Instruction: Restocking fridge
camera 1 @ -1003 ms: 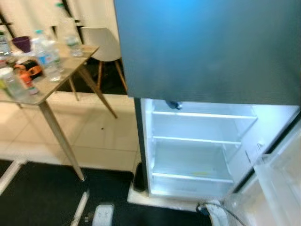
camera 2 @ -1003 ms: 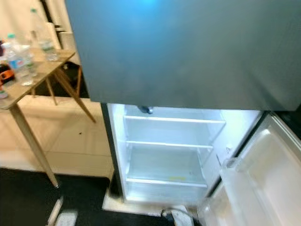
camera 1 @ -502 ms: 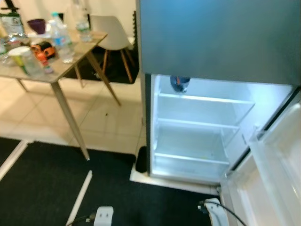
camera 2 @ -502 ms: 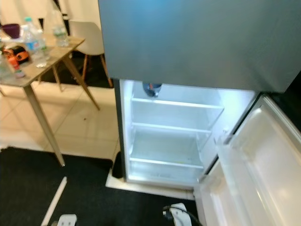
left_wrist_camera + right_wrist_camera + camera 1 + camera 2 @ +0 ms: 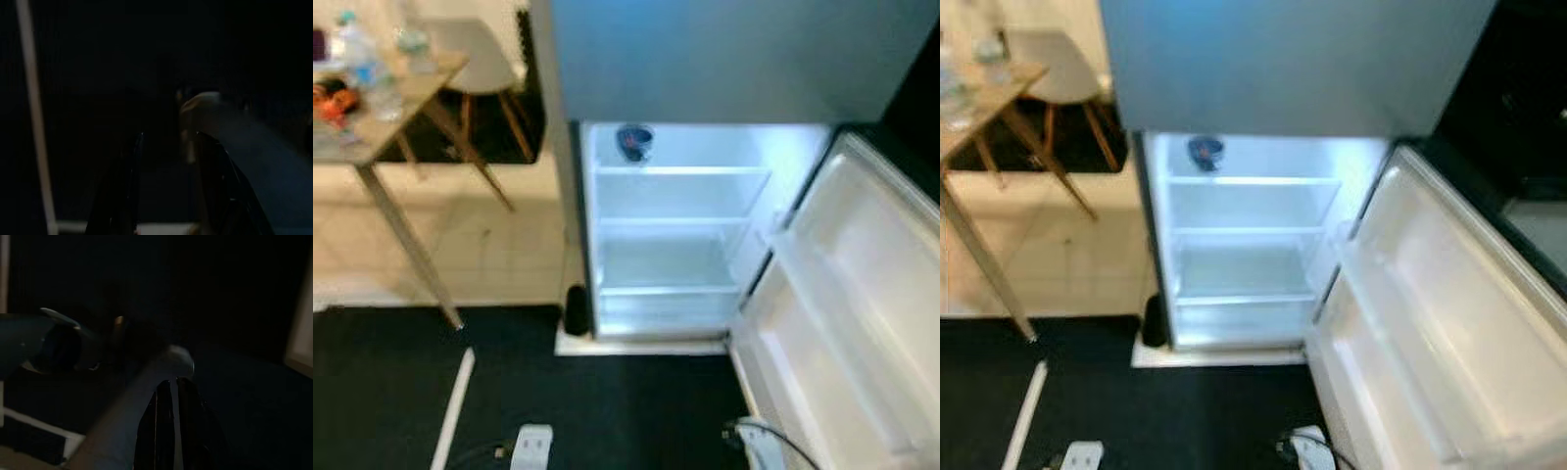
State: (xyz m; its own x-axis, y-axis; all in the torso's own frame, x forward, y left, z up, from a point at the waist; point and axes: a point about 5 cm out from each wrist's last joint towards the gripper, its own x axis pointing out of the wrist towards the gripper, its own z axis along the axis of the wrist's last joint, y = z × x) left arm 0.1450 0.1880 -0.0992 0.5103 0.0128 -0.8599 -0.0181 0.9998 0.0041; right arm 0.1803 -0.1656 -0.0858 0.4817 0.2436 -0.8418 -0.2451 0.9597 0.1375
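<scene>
With its white lower door (image 5: 1449,323) swung wide to the right, the dark grey two-door fridge (image 5: 724,59) shows lit, bare glass shelves (image 5: 680,171) ready for stock; one dark blue round container (image 5: 633,140) sits far left on the top one. Clear plastic bottles (image 5: 357,54), probably the supplies, wait on the wooden table (image 5: 382,117) to the far left. The left gripper (image 5: 161,186) hangs idle, fingers slightly parted and empty; the right gripper (image 5: 170,421) hangs with fingers pressed together.
</scene>
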